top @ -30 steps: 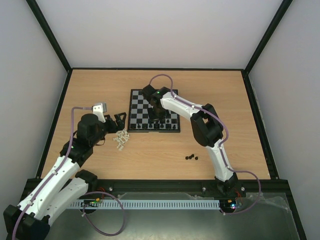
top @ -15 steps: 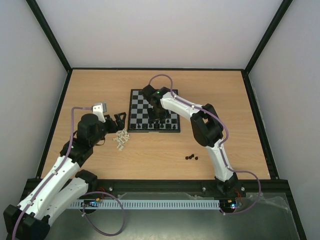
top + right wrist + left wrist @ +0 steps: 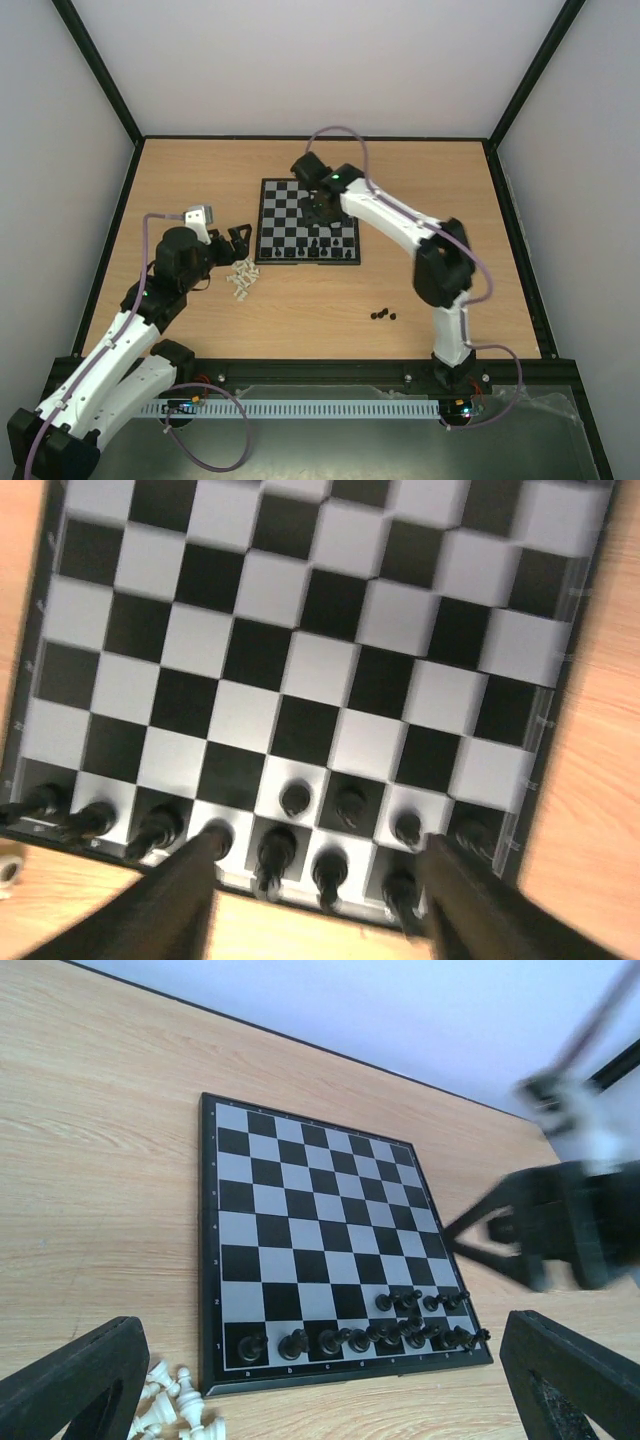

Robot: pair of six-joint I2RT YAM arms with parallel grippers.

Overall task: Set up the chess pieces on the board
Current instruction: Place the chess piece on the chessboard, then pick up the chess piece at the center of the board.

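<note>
The right gripper (image 3: 318, 212) hangs over the board (image 3: 283, 205) with its fingers (image 3: 180, 895) parted partway and nothing between them. The black chessmen (image 3: 300, 830) stand in the two rows at the board's near edge, just below the tips, though the wrist view is too blurred to tell whether a tip brushes one. The left gripper (image 3: 238, 240) is spread wide and empty just off the board's left edge, the heap of cream-white chessmen (image 3: 242, 281) lies on the table (image 3: 180, 180) just on its near side, and four loose black pieces (image 3: 383, 315) lie well apart from both grippers.
</note>
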